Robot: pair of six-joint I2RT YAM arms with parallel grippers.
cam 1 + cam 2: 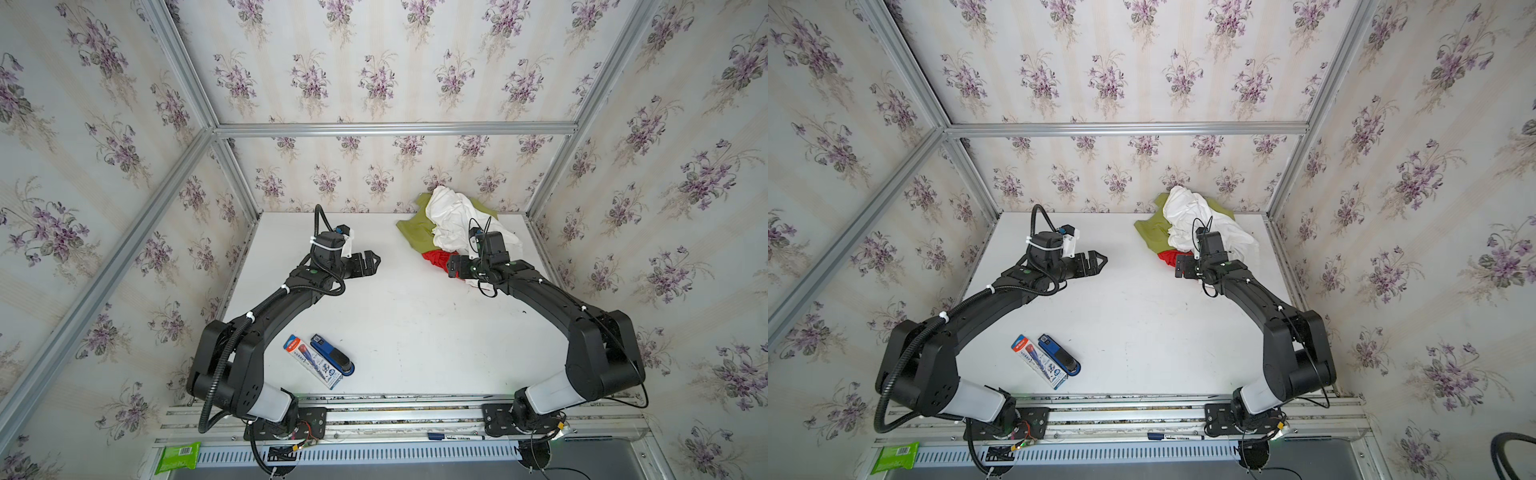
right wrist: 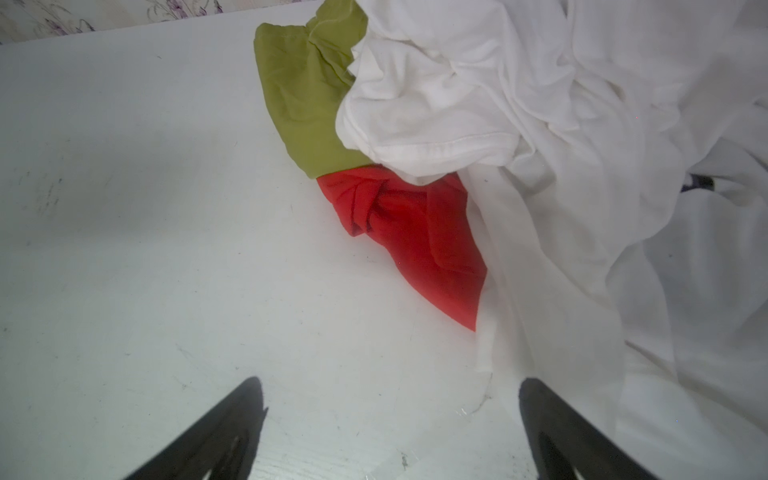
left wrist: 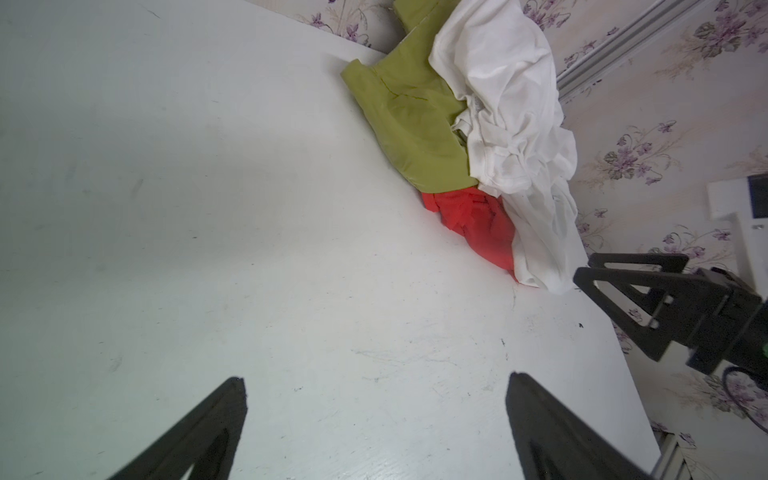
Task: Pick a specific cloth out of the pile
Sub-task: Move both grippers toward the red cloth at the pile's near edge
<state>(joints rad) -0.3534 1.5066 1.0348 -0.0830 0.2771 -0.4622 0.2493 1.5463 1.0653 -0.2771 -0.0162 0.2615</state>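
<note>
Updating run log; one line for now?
right gripper: open, near red cloth | left gripper: open, empty | red cloth: in pile

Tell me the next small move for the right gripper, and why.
Probably ease the right gripper forward to the exposed edge of the red cloth: the jaws stand open and empty, short of it, and the white cloth lies over part of it.

Both arms are matte black, built of blocky links, each with a pale grey-white sleeve [image 1: 270,401] by its base. The left arm [image 1: 274,307] carries a ribbed black hose [image 1: 317,220] bound with white zip ties [image 1: 249,316], and has a green dot [image 1: 314,272] at the wrist. The right arm [image 1: 552,299] trails thin black wires [image 1: 488,294]. The left pincer [image 1: 371,263] and right pincer [image 1: 451,266] have black triangular, cut-out fingers.
</note>
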